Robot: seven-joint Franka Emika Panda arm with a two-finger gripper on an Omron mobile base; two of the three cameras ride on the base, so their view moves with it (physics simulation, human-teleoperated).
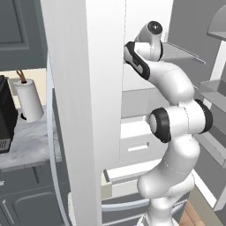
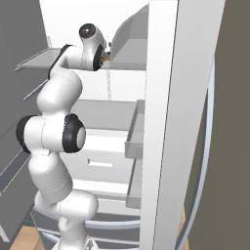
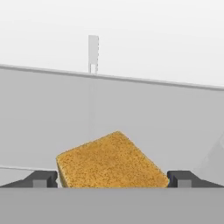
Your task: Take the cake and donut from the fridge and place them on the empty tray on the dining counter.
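The white interior of the fridge (image 1: 145,26) is standing open ahead, its grey shelves and pale drawers running back between two open doors, whose white inner faces are rising tall at either side of the base views. Left of the fridge, a marble worktop (image 1: 26,141) is carrying a white paper-towel roll (image 1: 28,99) and a dark appliance (image 1: 6,117) at the picture's edge.

The white arm is reaching up from the base into the fridge, its wrist bending over an upper shelf (image 2: 36,58).

In the hand view the cake (image 3: 111,162), a tan-brown speckled squarish piece, is lying on a grey fridge shelf (image 3: 131,113), turned corner-on toward the camera. The gripper (image 3: 111,179) is sitting low around it, one dark fingertip (image 3: 41,179) at the cake's left edge and the other at its right. The jaws are spread to the cake's width; whether the pads are actually pressing its sides is hard to judge from here.
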